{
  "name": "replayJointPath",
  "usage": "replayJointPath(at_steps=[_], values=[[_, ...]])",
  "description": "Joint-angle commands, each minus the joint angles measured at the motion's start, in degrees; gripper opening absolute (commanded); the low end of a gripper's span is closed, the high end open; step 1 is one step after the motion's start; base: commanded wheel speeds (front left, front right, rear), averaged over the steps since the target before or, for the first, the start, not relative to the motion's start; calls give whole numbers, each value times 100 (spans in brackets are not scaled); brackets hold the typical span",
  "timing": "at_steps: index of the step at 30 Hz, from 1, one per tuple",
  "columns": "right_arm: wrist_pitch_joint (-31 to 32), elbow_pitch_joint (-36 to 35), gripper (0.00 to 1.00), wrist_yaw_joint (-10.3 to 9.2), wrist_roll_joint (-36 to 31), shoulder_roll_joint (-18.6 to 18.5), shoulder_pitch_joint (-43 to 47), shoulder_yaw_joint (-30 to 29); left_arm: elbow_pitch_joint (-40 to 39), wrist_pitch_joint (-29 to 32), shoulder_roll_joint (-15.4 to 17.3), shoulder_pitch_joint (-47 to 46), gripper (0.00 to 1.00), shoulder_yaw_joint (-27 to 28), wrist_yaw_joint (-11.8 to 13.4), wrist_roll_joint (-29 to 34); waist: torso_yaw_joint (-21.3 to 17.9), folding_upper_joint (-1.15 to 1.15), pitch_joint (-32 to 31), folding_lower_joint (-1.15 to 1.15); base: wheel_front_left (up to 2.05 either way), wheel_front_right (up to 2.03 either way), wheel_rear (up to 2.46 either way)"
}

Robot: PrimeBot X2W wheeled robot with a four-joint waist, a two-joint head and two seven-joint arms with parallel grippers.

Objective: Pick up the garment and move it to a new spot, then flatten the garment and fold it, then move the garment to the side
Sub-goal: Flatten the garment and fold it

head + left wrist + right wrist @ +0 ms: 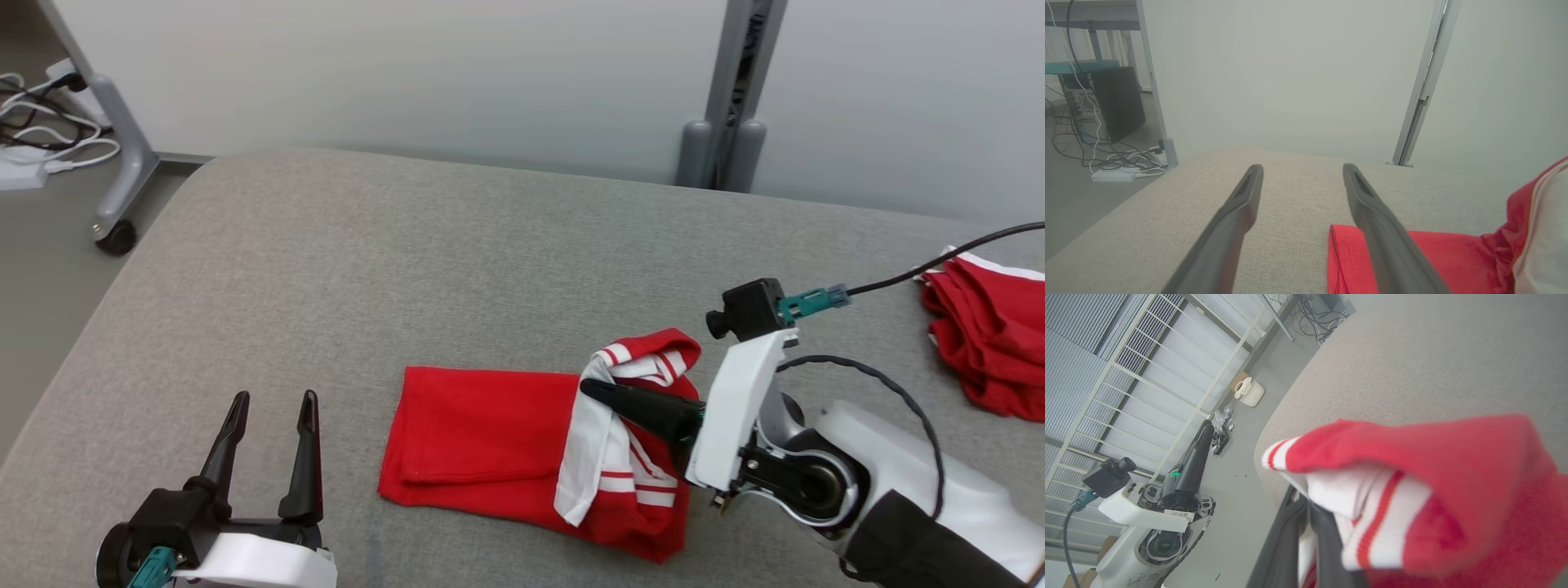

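Since the left gripper (275, 398) stands with its two fingers spread wide and nothing between them, it is free to help, and the fold would likely go better if it did. It hangs well above the table (343, 245), and the garment (482, 433) begins near the outer side of its right-hand finger. In the left wrist view a stitched red edge runs behind that finger, while the gap between the two fingers frames bare grey cloth. Pressing that near corner down would probably stop the piece sliding when its other end is drawn across.

The right gripper (592, 390) has its fingers closed together on the striped band (600, 445), the white-and-red trim at the garment's end. The band is raised off the surface and drapes over the fingers, with a red flap curling above the fingertips. Beyond the fingertips the red body lies flat, so the step in hand looks like a fold of the trimmed end over that body. To do it well the pinch should hold firm, the band should travel level and straight ahead of the fingertips, and it should come down with edges matched before the fingers part.

Farther off, behind the right gripper's wrist, a second red garment (988, 351) sits heaped near the table's edge, well apart from the work; the fold should not stray toward it.
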Motion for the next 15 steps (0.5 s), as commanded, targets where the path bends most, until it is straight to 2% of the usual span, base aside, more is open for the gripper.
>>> replayJointPath(at_steps=[1, 15], values=[[-62, 127, 0, 2, -29, 104, -98, 29, -7, -17, 19, -97, 100, -24, 7, -33, 121, 0, 42, 0, 0, 0, 0], [-379, 1856, 0, 2, -224, 1265, -683, 368, 73, -17, 18, -384, 100, -574, 4, -115, 790, 0, 224, 0, 0, 0, 0]])
